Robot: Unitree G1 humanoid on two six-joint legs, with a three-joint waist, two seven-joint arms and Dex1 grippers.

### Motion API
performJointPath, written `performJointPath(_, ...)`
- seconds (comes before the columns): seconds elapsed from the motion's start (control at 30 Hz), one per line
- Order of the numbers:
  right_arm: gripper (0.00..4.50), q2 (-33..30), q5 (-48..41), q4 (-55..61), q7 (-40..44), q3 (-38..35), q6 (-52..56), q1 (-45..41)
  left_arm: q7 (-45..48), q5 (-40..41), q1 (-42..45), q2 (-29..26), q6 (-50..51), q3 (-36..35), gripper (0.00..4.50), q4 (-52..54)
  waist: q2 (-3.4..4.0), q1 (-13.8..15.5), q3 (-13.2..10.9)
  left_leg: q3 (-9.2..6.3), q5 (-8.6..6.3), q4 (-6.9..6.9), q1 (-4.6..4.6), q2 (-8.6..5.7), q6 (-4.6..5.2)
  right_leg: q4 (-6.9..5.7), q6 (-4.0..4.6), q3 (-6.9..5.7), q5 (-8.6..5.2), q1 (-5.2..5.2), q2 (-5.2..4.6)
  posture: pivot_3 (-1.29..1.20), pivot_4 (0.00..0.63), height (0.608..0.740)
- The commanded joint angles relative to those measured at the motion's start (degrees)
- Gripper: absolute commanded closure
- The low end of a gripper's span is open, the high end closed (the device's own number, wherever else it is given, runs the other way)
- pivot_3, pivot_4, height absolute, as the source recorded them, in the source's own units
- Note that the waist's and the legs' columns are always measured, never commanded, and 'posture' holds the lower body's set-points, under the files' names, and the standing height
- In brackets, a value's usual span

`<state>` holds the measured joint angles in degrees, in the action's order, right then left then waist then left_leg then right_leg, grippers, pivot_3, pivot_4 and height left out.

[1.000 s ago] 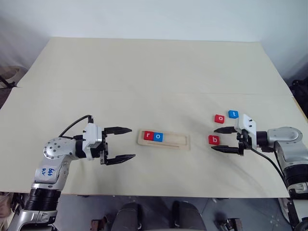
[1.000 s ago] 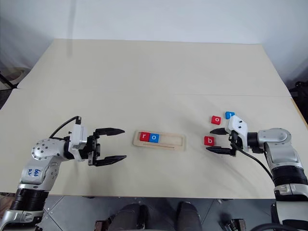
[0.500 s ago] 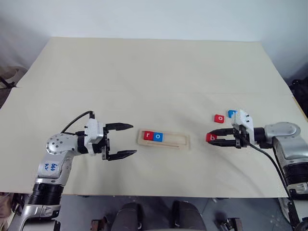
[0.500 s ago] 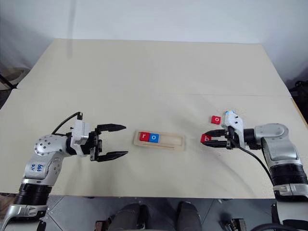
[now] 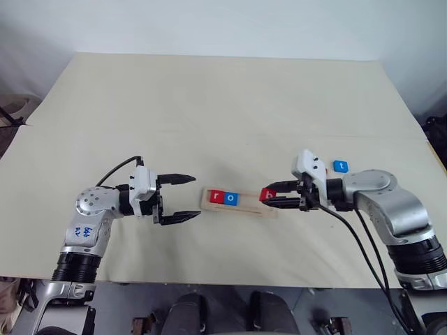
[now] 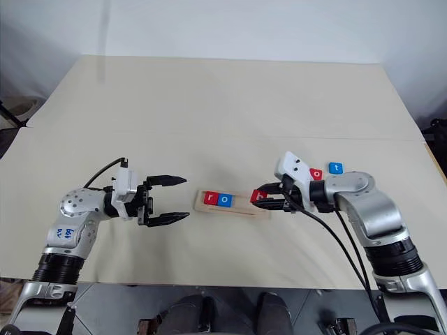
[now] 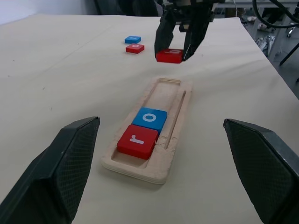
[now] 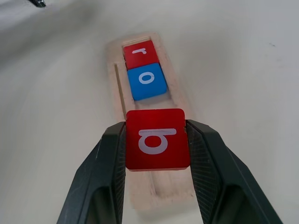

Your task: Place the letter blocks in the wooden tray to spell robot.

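Right wrist view: right gripper [image 8: 156,154] clamps red b block [image 8: 157,138].

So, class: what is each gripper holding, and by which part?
The right gripper grips the red b block by its two opposite side edges, above the wooden tray. The left gripper is open, holding nothing.

Pale wooden tray [image 5: 238,203] at table centre, lengthwise 9-to-3. Red r [image 5: 215,197] and blue o [image 5: 230,199] flat in slot's 9 o'clock end, touching. Red b [image 8: 157,138] lifted over 3 o'clock end. Red o [image 6: 317,173], blue t [image 5: 340,166] flat at tray's 2 o'clock.
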<state>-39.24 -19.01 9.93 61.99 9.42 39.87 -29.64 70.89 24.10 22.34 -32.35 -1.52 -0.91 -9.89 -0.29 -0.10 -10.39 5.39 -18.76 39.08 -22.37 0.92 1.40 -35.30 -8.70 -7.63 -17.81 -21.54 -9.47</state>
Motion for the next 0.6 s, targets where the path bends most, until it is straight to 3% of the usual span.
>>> performJointPath(0.03, 3.03, 1.68, 2.46, -1.23, -1.62, 2.47, -3.29, -1.35, -0.01, -0.27, 0.37, 0.25, -1.1, -0.15, 0.0, 0.7, 0.0, -0.04, 0.0, 0.01, 0.0, 0.0, 0.0, 0.0, 0.0, -0.01, 0.0, 0.01, 0.0, -0.01, 0.0, 0.0, 0.15, 0.74)
performJointPath(0.6, 3.03, 6.84, 7.08, -9.11, 0.36, 7.81, -11.38, -6.43, -2.66, 0.31, -2.7, -0.21, -0.79, -1.63, 0.0, 4.26, 0.0, -0.09, 0.0, 0.01, 0.0, 0.0, 0.0, 0.01, 0.0, -0.06, 0.0, 0.01, 0.0, -0.04, 0.0, 0.0, 0.15, 0.74)
